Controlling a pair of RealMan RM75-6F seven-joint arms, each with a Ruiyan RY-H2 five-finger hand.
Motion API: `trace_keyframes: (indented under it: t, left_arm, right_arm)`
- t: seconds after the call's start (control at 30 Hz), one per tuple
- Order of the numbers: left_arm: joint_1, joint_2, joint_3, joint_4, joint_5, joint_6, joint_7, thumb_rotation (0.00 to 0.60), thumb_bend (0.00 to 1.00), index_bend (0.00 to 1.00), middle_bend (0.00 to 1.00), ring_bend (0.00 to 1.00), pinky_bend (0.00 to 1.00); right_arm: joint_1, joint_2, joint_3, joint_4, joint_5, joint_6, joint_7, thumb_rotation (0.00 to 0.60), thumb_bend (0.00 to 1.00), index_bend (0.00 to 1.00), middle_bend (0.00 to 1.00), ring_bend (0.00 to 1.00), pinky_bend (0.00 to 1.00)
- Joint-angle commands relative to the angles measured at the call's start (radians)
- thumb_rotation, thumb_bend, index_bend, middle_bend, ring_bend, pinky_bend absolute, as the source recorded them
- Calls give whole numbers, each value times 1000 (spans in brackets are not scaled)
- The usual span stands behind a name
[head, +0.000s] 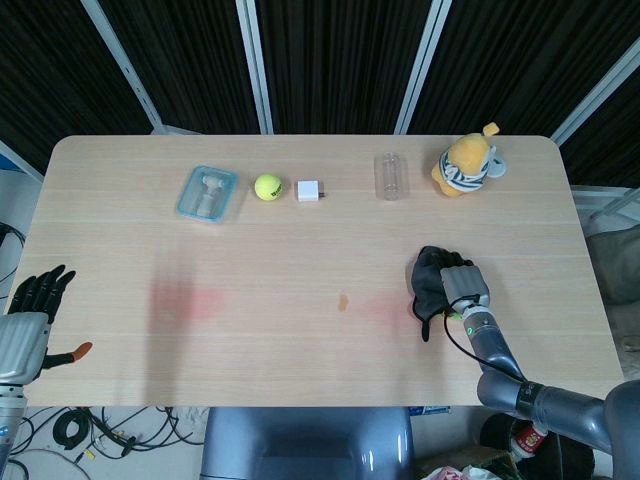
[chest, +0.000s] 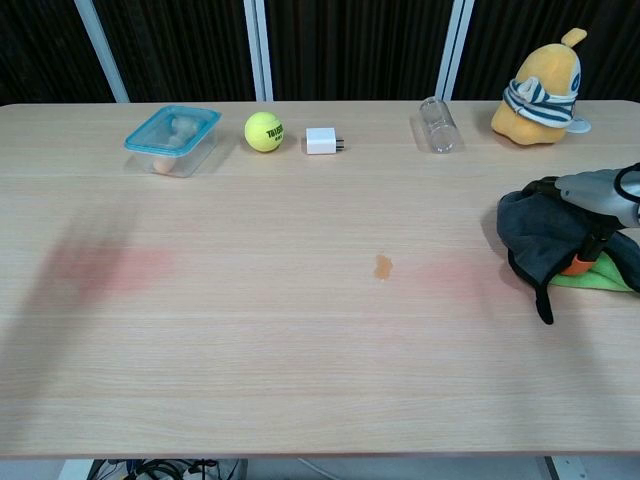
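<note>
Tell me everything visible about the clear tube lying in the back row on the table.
The clear tube is a see-through cylinder, plastic or glass by its look, and nothing shows inside it. It lies on its side on the wooden table, its length running front to back. It sits in the back row between the white charger and the yellow plush toy, apart from both. Neither hand touches it.
</note>
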Motion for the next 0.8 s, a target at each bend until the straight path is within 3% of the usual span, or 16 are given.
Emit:
trace_keyframes:
  t: [0.03,0.8]
  left_arm:
    - [0,0,0,0,-1,0,0,600,9,0,0,0,0]
    - [-2,-2,-2,0,-5,-3,3,600,10,0,0,0,0]
  right_arm:
    - [1,1,0,-2,-1,1,1,600,0,0,0,0,169]
    - [12,1,-5,6,20,-10,0,600,13,0,0,0,169]
